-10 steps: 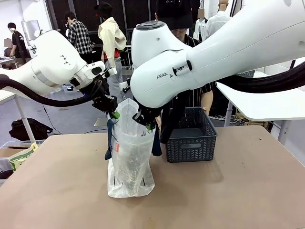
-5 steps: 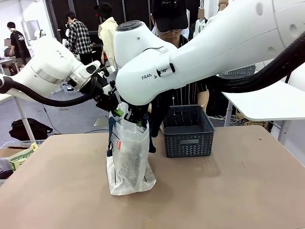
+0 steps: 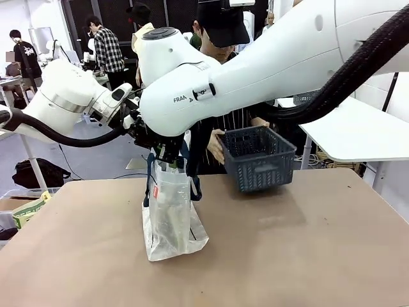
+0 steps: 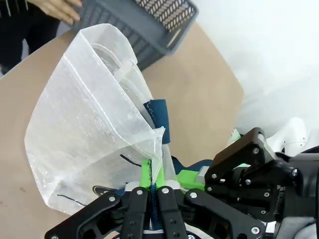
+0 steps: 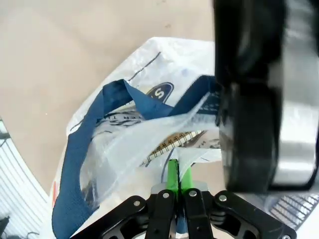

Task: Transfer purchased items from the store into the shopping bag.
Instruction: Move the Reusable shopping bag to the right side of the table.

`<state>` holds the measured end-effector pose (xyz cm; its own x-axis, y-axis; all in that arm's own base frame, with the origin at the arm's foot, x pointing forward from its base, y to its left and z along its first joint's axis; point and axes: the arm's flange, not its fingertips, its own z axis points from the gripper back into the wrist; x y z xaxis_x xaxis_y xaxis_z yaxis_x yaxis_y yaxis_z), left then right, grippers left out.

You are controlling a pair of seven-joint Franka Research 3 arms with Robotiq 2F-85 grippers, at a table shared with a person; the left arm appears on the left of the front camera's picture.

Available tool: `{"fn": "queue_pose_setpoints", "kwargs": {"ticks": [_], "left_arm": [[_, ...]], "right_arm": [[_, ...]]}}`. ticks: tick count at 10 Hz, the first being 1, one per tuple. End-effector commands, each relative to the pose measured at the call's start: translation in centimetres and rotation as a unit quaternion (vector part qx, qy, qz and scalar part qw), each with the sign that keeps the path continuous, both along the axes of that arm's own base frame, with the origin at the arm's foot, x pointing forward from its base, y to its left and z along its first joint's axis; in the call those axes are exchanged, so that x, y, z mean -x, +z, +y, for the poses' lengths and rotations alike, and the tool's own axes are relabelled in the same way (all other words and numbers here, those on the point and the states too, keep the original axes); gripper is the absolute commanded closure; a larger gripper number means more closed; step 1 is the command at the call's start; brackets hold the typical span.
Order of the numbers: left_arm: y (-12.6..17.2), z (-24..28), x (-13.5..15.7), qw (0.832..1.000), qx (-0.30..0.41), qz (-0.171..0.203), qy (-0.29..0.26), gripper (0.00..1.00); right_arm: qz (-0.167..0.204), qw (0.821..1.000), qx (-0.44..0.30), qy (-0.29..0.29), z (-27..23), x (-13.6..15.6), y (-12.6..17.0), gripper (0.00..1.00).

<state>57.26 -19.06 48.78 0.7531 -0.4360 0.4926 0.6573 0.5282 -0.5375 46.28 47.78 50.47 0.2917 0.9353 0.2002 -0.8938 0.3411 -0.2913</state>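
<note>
Two white arms cross above the brown table [image 3: 307, 243]: the bulky right arm [image 3: 255, 70] reaches in from the right and past the middle, while the left arm [image 3: 64, 102] comes in from the left behind it. Both meet at the mouth of the shopping bag [image 3: 167, 217], which stands upright on the table left of centre, its translucent film pulled up tall and narrow.

To the right of the bag and well apart from it, the dark grey basket [image 3: 257, 157] hangs in the air above the table's far edge, tipped toward the camera. A person's hand [image 3: 214, 146] grips its left rim. The lattice hides whatever lies in the basket.

In the left wrist view the left gripper [image 4: 152, 172] has its green pads pressed together on the bag's near rim, with a dark blue strip pinched between them. The bag's mouth gapes open beyond, and the basket's corner sits past it.

In the right wrist view the right gripper [image 5: 178, 172] is likewise clamped, a fold of the bag's film caught between its pads. Through the film there seems to be a spiral-bound item [image 5: 174, 144], though the plastic blurs it.

Navy handles [image 3: 148, 185] droop down both sides of the bag. A small red tag [image 3: 155, 191] sits on its left edge.
</note>
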Motion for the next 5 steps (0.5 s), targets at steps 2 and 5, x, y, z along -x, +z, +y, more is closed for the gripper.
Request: {"fn": "queue_pose_setpoints", "kwargs": {"ticks": [2,5], "left_arm": [[0.5,0.5,-0.8,0.998,0.054,-0.011,-0.020,1.00],[-0.4,0.8,-1.3,0.996,0.091,-0.010,-0.021,1.00]], "right_arm": [[0.002,0.999,0.026,0.038,1.7,-1.2,0.0,1.00],[0.008,0.997,0.030,0.070,3.1,-1.4,-0.1,1.00]]}}
